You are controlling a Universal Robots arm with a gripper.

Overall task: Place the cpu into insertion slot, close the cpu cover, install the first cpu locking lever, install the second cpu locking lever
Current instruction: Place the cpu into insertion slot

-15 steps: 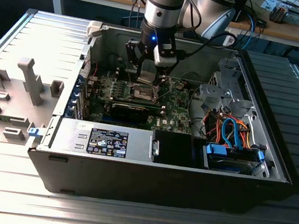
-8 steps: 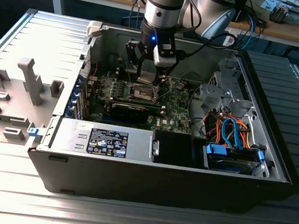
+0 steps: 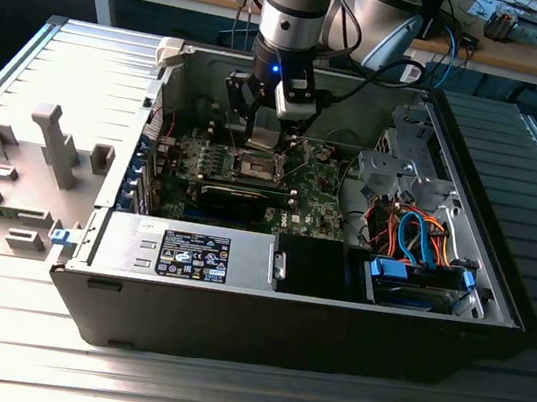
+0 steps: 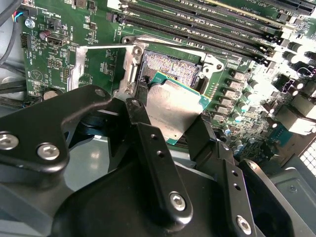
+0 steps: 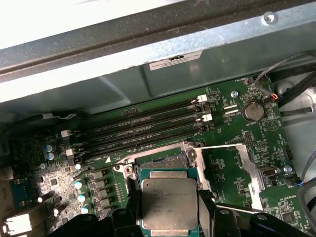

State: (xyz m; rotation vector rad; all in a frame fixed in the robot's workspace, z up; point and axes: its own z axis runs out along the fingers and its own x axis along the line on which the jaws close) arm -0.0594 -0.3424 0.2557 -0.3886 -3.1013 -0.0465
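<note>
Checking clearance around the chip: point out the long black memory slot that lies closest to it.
The slot running along the socket rim, just beyond the chip that the tool holds. The other slots lie farther off, toward the case wall.

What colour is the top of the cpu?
Silver-grey metal with a green border; the cpu shows best in the first wrist view.

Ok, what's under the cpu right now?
The insertion slot: a strip of its contact field shows past the chip's edge in the second wrist view. The rest is covered by the cpu, gripped by the hand, so contact can't be judged.
</note>
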